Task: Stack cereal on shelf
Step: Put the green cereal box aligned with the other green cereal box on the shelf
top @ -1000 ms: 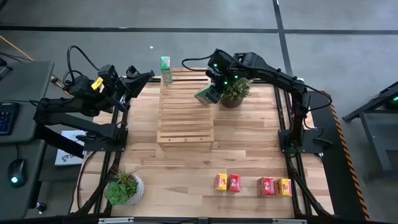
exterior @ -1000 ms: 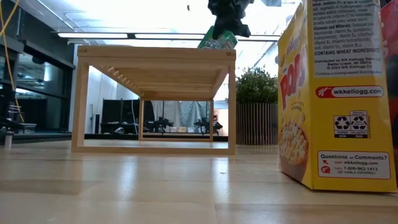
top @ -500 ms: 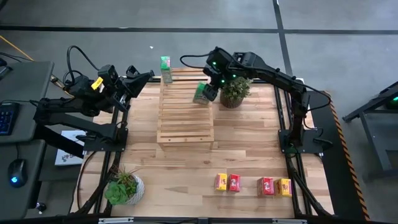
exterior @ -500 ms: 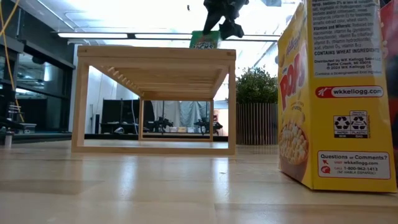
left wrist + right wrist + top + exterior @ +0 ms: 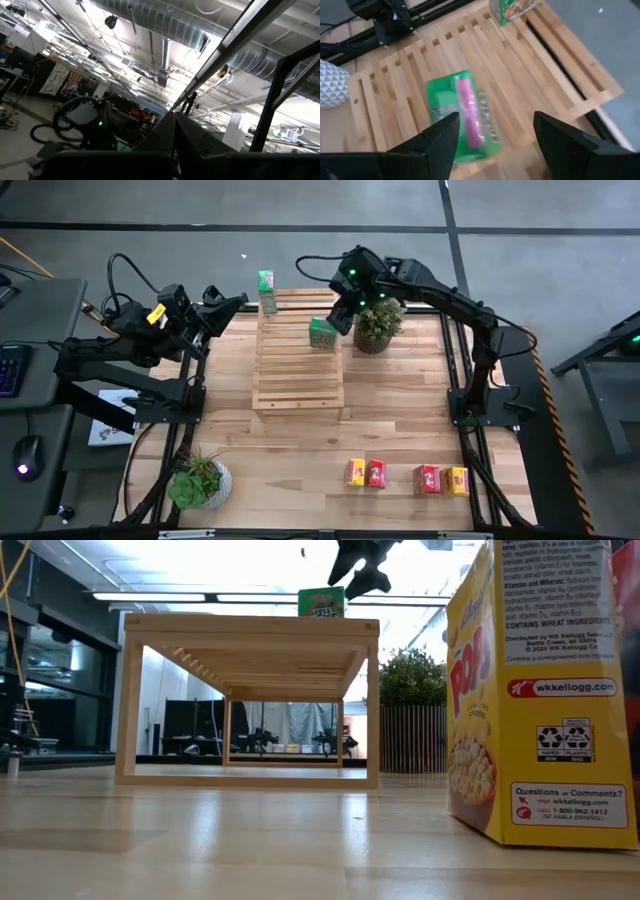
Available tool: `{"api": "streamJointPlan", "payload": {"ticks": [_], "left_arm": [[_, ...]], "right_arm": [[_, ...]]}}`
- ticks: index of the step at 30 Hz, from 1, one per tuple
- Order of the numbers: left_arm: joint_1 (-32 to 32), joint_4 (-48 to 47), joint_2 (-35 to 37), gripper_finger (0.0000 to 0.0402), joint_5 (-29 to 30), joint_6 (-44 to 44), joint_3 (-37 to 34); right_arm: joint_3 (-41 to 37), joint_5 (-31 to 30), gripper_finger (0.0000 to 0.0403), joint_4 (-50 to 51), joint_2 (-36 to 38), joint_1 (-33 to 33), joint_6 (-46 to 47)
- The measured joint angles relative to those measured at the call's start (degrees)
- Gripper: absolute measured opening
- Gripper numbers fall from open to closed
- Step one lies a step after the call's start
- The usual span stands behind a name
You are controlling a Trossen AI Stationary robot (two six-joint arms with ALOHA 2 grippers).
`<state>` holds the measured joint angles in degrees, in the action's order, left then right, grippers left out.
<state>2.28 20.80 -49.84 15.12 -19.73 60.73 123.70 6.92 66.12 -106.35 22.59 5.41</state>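
The shelf is a light-wood slatted rack at the table's far middle. One green cereal box rests on its slats near the far right; it also shows in the low view and the right wrist view. A second green box stands at the shelf's far left corner. My right gripper hangs open just above and to the right of the first box, clear of it. My left gripper is shut, raised at the far left, pointing up at the ceiling.
Near the front edge, yellow and red cereal boxes stand in two pairs; one yellow box fills the low view's right. A potted plant stands right of the shelf, another at the front left.
My right gripper has opened and let go of the green box, then drawn up and back toward the far edge. The box, held tilted over the shelf's right side before, has settled onto the slats.
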Motion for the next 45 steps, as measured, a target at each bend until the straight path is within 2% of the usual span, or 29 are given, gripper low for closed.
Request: {"api": "streamJointPlan", "payload": {"ticks": [9, 11, 14, 18, 22, 24, 26, 28, 35, 45], "left_arm": [[0.0, -0.07, 0.0, 0.0, 0.01, -0.01, 0.0], [0.0, -0.15, 0.0, 0.0, 0.01, -0.02, 0.0], [0.0, -0.28, 0.02, 0.0, 0.01, -0.02, 0.0], [0.0, -0.46, 0.02, 0.0, 0.01, -0.02, 0.0], [0.0, -0.44, 0.02, 0.0, 0.01, 1.12, 0.0], [0.0, -0.43, 0.02, 0.0, 0.03, 1.84, 0.0], [0.0, -0.42, 0.02, 0.0, 0.03, 1.84, 0.0], [0.0, -0.42, 0.02, 0.0, 0.03, 1.84, 0.0], [0.02, -0.43, 0.02, 0.0, 0.03, 1.81, 0.0], [0.02, -1.51, 0.0, 0.0, 0.03, 1.81, 0.0]], "right_arm": [[-0.57, 0.67, 0.0248, 5.9, 5.87, 1.05, -5.83], [-3.58, 1.32, 0.0248, 5.35, 8.27, 0.96, -6.25], [-14.11, 2.88, 0.0248, 0.31, 13.96, 0.49, -5.8], [-34.69, 6.36, 0.0248, -16.14, 23.75, -0.37, -1.38], [-53.41, 6.94, 0.0248, -44.17, 30.92, -2.55, 3.81], [-60.0, 5.92, 0.0248, -55.94, 31.89, -3.72, 2.06], [-64.06, 5.53, 0.0248, -63.65, 31.83, -4.61, -0.05], [-65.61, 3.98, 0.0248, -66.21, 31.41, -4.97, -1.07], [-66.51, -5.36, 0.0248, -64.75, 30.71, -4.98, -4.22], [-66.45, -4.82, 0.0256, -65.96, 28.57, -4.97, -1.36]]}}
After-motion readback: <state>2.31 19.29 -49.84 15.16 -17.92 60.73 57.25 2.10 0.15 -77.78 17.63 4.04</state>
